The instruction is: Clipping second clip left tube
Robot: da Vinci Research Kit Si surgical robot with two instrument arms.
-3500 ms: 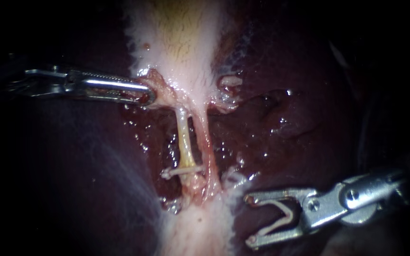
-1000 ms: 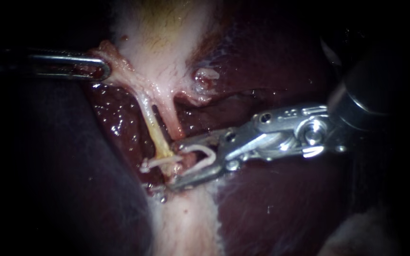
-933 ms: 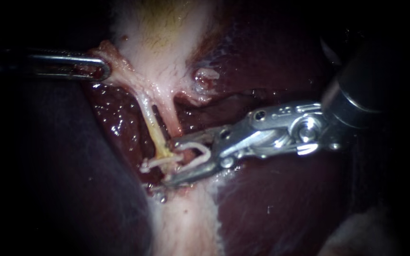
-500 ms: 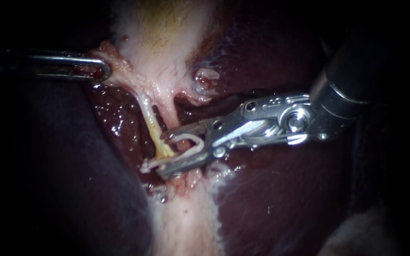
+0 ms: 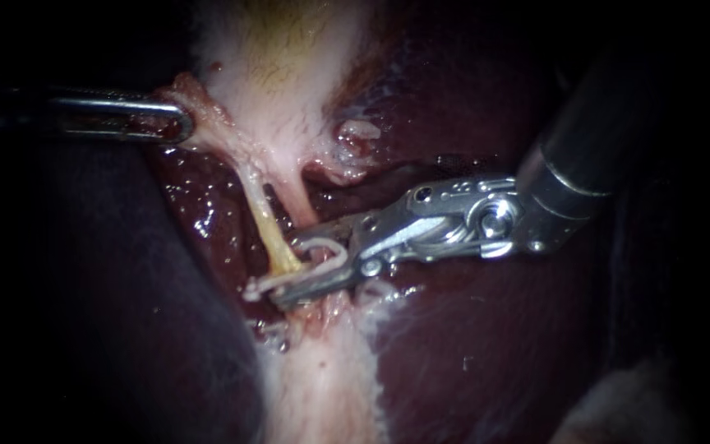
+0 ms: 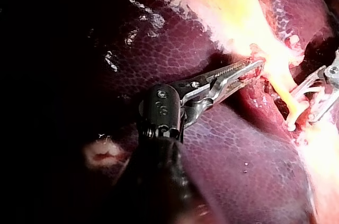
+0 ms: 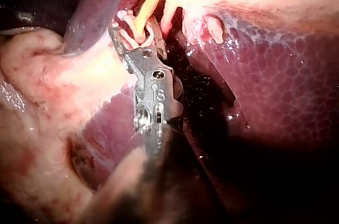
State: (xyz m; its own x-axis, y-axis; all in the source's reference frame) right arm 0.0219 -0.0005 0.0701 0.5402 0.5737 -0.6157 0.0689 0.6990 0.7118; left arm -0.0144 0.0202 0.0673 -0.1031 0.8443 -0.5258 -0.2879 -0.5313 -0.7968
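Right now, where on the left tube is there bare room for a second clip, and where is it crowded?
Free: the left tube, upper stretch, between the gallbladder and the upper jaw of the right instrument. Crowded: its lower end, where the placed clip, that instrument's open clip and the right tube meet. Bare liver lies below.

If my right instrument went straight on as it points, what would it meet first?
The left tube: the right instrument carries its loaded clip right at it, just above the fixed clip. Depth is unclear.
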